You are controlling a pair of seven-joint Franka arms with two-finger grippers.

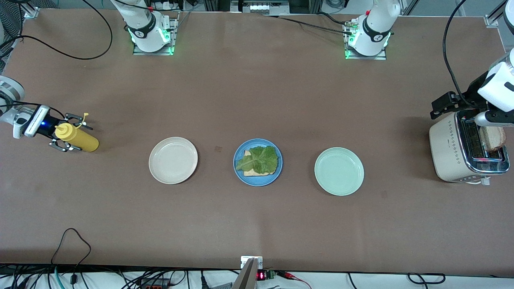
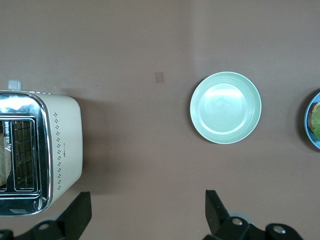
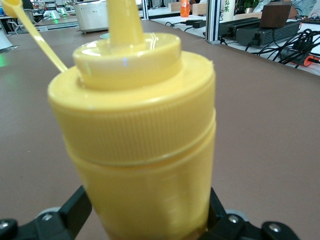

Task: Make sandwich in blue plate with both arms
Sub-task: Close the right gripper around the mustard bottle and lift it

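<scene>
Brown table [image 1: 257,92]: three round plates. Right gripper [image 3: 145,220] spread around the yellow plastic mustard bottle [image 3: 137,140]; left gripper [image 2: 147,212] open beside the cream toaster [image 2: 35,150].

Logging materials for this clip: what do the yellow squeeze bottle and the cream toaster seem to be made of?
Yellow squeeze bottle: likely soft glossy plastic, with a ribbed screw cap and moulded nozzle. Cream toaster: body looks like matte painted metal or plastic, which one is unclear; shiny chrome-like trim rims the slots.
</scene>
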